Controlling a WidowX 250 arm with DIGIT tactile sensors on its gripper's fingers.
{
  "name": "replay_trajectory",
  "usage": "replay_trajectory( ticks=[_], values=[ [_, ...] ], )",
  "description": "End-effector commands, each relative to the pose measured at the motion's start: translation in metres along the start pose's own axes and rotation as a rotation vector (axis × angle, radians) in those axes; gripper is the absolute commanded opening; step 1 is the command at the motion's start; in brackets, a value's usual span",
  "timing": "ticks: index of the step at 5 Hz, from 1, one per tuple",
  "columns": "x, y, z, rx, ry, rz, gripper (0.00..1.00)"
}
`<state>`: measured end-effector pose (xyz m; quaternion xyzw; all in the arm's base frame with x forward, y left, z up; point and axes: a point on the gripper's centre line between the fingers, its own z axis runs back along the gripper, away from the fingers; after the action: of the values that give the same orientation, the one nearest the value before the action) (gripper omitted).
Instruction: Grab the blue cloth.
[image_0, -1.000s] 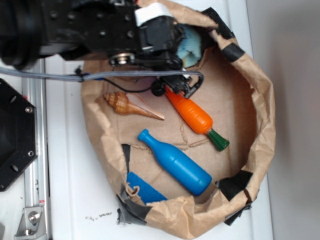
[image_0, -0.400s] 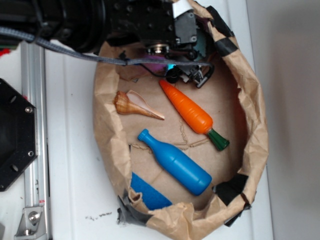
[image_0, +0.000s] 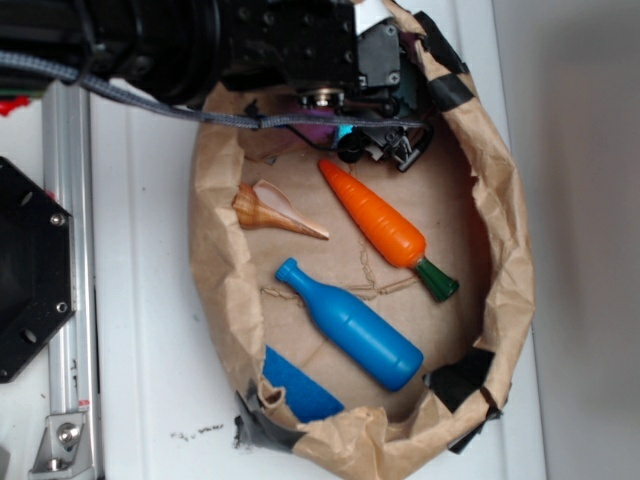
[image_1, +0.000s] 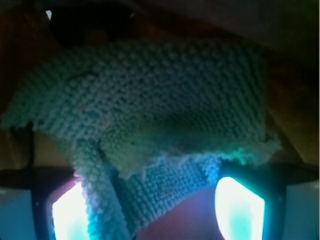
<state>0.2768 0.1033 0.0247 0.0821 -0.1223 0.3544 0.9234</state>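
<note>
1. Up close in the wrist view, the blue cloth (image_1: 150, 115) fills the frame, its frayed edge hanging between the two glowing fingers (image_1: 237, 210), which stand spread apart, not yet pinching
2. So the grab is still at the approach stage; next they need to clench on the fabric
3. Farther off, the gripper (image_0: 385, 140) sits at the paper bag's (image_0: 505, 250) far rim, hiding the cloth; carrot (image_0: 380, 222) and bottle (image_0: 350, 325) lie clear

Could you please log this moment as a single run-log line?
phase: reaching | pincer: open, fingers either side of blue cloth | cloth: not yet clamped, at far end of paper bag | carrot, bottle: untouched
</note>
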Motion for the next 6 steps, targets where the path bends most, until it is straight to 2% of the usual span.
replay_trajectory(
  ticks=[1, 4, 5, 6],
  values=[
    [0.026, 0.0, 0.021, -0.074, -0.065, 0.011, 0.0],
    [0.02, -0.002, 0.013, -0.058, -0.057, -0.014, 0.0],
    [0.019, -0.015, 0.027, -0.125, -0.061, -0.074, 0.0],
    [0.008, -0.056, 0.085, -0.232, -0.002, -0.302, 0.0]
  ],
)
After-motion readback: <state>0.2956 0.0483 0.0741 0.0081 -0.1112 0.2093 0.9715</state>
